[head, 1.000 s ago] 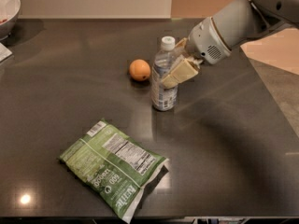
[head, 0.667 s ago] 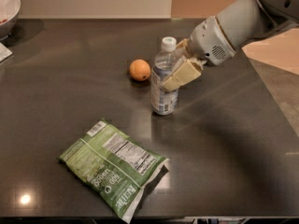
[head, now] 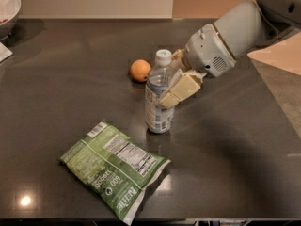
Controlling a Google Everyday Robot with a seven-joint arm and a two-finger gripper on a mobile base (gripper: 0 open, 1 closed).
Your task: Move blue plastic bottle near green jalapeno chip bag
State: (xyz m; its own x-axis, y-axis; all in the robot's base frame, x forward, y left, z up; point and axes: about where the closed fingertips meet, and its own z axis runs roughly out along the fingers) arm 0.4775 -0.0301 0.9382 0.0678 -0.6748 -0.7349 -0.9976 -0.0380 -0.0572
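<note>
The blue plastic bottle [head: 158, 102] is upright, with a white cap and a blue-and-white label, in the middle of the dark table. My gripper [head: 175, 87] comes in from the right and is shut on the bottle's upper body; one cream finger [head: 182, 89] lies across its front. The bottle's base is at or just above the tabletop; I cannot tell which. The green jalapeno chip bag [head: 114, 167] lies flat at the front left, nutrition panel up, a short gap from the bottle's base.
A round orange fruit [head: 140, 70] sits just behind and left of the bottle. A white bowl [head: 8, 6] stands at the far left corner. The table's right edge [head: 277, 112] runs diagonally, with floor beyond it.
My gripper has carried the bottle toward the front and slightly left, away from the orange and closer to the chip bag. The bag and orange have not moved.
</note>
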